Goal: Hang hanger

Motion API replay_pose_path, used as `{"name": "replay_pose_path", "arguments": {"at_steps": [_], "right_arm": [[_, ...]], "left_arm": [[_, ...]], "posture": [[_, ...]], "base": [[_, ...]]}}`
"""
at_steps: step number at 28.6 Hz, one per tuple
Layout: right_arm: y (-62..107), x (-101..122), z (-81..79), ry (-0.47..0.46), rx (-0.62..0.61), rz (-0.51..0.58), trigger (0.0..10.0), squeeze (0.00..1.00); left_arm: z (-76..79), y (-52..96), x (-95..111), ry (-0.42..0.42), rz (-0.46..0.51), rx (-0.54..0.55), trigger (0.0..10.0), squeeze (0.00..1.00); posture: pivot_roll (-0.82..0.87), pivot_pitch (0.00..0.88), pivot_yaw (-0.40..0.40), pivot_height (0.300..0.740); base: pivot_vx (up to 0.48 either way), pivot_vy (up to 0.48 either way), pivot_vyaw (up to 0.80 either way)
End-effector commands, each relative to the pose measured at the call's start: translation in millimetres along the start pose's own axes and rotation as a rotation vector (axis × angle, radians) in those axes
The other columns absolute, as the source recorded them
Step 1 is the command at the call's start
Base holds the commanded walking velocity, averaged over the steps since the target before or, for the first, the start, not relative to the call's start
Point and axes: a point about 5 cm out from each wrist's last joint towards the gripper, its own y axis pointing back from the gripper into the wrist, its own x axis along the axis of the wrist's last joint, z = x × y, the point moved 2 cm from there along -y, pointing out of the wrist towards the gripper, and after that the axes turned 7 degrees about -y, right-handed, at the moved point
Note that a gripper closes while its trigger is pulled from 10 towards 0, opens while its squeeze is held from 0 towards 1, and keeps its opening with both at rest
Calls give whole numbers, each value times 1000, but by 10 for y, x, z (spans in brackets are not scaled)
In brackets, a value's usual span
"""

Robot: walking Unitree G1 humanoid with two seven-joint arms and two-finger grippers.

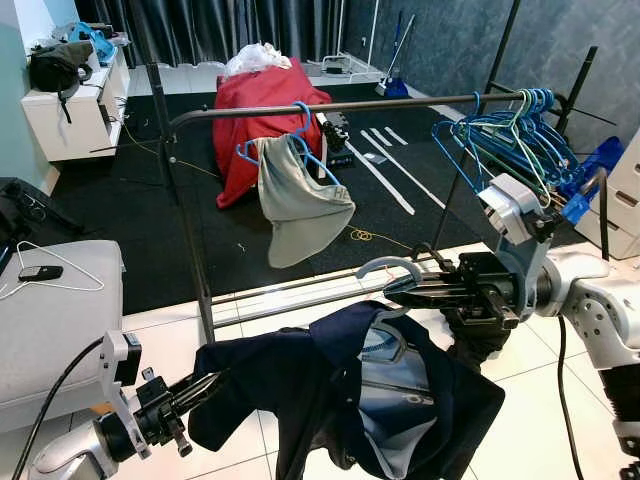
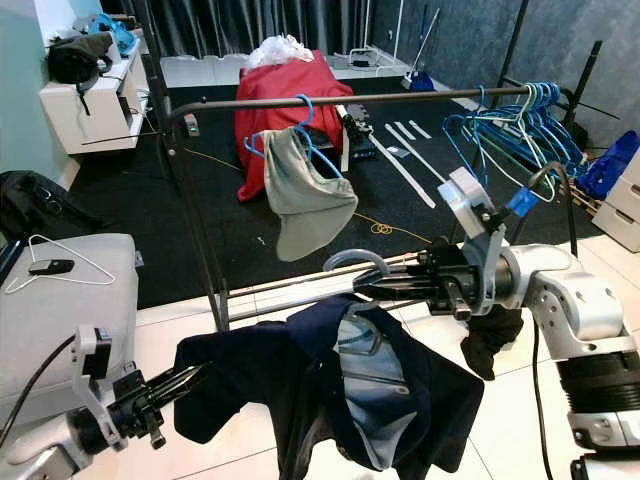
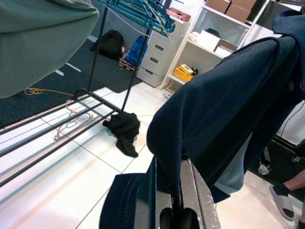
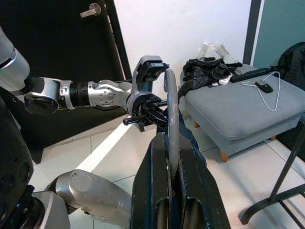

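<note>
A grey hanger [image 1: 388, 268] carries a navy garment [image 1: 350, 400] that droops in front of me over the white tiles. My right gripper [image 1: 392, 290] is shut on the hanger's hook [image 4: 171, 114], just below and in front of the black rack rail [image 1: 330, 107]. Low on the left, my left gripper [image 1: 205, 383] is shut on the garment's sleeve [image 3: 224, 114], holding it out sideways. A blue hanger with a grey-green cloth [image 1: 300, 205] hangs from the middle of the rail. Several blue and teal bare hangers [image 1: 510, 130] are bunched at its right end.
A grey ottoman [image 1: 50, 320] with a white hanger and a phone stands at my left. A red-covered heap [image 1: 265, 105] lies behind the rack on dark carpet. A black cloth [image 2: 490, 340] lies on the tiles by the rack's lower bars [image 1: 270, 295]. White drawers [image 1: 625, 200] stand at the right.
</note>
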Motion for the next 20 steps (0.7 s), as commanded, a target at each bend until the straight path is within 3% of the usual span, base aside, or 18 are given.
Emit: {"name": "replay_pose_path", "arguments": {"at_steps": [1,15,20], "right_arm": [[-6,50,-22,17,14,6,0,0],[11,31,-29,11,12,4,0,0],[21,15,-38,7,12,5,0,0]], "left_arm": [[-24,38,11,1,-9,5,0,0],[-149,184,47,-26,-36,25,0,0],[-381,415,69,-76,-62,160,0,0]], "posture": [[-106,59,-47,740],[-104,54,-42,740],[-102,51,-41,740]], "base": [[0,0,0],[0,0,0],[0,0,0]]}}
